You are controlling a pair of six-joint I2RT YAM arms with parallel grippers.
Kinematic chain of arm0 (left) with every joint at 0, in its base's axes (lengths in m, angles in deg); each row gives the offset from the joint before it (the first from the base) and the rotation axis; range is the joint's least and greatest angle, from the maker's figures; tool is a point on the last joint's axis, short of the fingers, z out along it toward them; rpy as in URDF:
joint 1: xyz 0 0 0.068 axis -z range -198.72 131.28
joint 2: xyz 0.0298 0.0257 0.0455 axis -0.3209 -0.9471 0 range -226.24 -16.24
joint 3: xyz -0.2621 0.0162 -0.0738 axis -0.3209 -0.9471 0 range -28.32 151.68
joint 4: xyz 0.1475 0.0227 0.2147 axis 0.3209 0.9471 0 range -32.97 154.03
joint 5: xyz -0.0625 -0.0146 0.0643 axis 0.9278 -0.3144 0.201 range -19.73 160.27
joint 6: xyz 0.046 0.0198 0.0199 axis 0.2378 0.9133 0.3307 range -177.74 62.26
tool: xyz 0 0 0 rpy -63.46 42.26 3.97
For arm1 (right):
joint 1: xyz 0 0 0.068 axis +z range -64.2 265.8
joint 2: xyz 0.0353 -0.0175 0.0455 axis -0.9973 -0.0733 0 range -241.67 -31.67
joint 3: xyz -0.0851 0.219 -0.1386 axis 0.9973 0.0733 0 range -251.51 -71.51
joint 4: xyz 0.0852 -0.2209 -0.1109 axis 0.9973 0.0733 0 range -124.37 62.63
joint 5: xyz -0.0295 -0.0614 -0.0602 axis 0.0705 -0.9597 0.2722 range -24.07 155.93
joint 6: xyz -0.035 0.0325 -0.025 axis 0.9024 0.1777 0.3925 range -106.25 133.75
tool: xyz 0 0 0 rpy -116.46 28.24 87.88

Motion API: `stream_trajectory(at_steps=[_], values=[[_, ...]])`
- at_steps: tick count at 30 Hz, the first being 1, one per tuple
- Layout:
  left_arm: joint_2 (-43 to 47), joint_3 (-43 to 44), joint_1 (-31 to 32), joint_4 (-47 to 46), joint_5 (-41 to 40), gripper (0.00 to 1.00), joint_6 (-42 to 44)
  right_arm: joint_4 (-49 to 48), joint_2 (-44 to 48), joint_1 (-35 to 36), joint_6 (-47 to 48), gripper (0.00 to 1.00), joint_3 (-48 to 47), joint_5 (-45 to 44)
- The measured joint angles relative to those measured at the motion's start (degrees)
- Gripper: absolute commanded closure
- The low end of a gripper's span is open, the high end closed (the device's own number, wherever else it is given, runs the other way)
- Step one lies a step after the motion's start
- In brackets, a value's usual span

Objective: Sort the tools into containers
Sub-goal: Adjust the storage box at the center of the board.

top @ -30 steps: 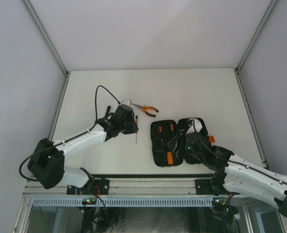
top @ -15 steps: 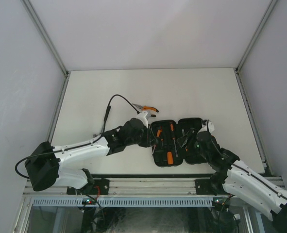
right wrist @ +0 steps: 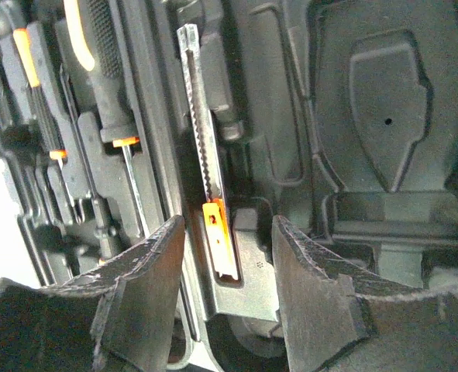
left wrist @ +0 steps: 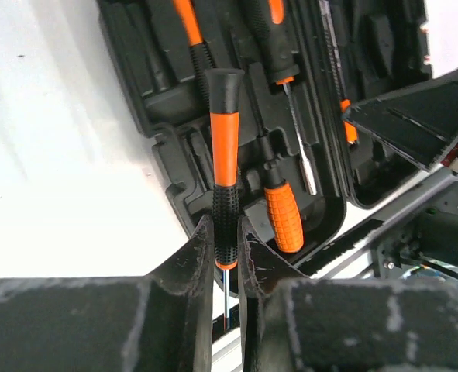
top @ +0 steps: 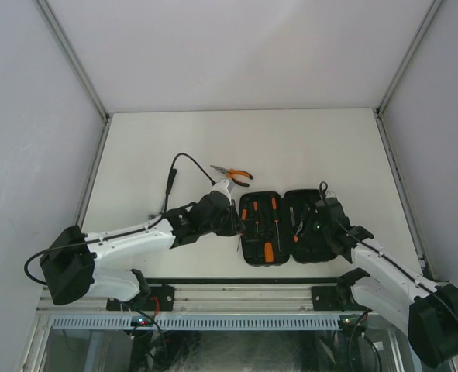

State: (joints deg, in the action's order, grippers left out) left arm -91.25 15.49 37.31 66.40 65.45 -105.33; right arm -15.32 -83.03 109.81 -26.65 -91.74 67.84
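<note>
You were partway through the sort, at the step of carrying one tool to its slot. The left jaws were clamped on a thin screwdriver (left wrist: 225, 155), gripping the black ribbed part of the handle just above the metal shaft. The orange-and-black handle pointed away from the wrist and the shaft ran back between the jaws. The screwdriver hung over the left half of the open case (left wrist: 136, 62), close to its outer wall and apart from the tools already seated there. Those included a thick screwdriver with an orange grip (left wrist: 283, 217) just beside it.

The right jaws stood apart with nothing between them. They hovered low over the middle of the case, one either side of a slim cutter (right wrist: 201, 139) lying in its slot. I could not tell whether they touched the plastic.

The pliers (top: 235, 174) lay on the surface (top: 290, 147) just beyond the case's far left corner, not yet sorted.

To my eye, your next move called for lining the screwdriver up lengthwise with a free narrow slot in the left half. You would then lower it flat and part the left jaws only once the handle sat in the groove. The tight spacing meant a tilted handle could ride up on a neighbouring tool. The right arm, so near the hinge, might crowd the left arm's path.
</note>
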Motion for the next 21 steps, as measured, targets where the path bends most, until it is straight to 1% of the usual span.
stream_trajectory(at_steps=[6, 9, 14, 16, 21], values=[[0.0, 0.0, -0.66, 3.69, -1.64, 0.91, -0.5, -0.59, -0.63, 2.43, 0.57, 0.52, 0.0, 4.72], [0.0, 0.0, -1.57, 5.27, -2.1, 0.91, -0.42, -1.27, -1.14, 5.44, 0.13, 0.52, 0.0, 6.03], [-0.76, 1.05, -2.34, 8.57, -2.58, 0.91, 1.7, -1.49, -0.33, 11.21, -1.25, 0.52, 0.0, 5.25], [-2.25, 2.69, -2.38, 10.6, -2.84, 0.91, 3.34, -1.03, 1.7, 12.17, -1.86, 0.52, 0.0, 4.13], [-6.97, 9.22, -2.6, 15.1, -4.81, 0.91, 9.84, 0.98, 11.87, 12.74, -2.43, 0.51, 0.0, 0.59]])
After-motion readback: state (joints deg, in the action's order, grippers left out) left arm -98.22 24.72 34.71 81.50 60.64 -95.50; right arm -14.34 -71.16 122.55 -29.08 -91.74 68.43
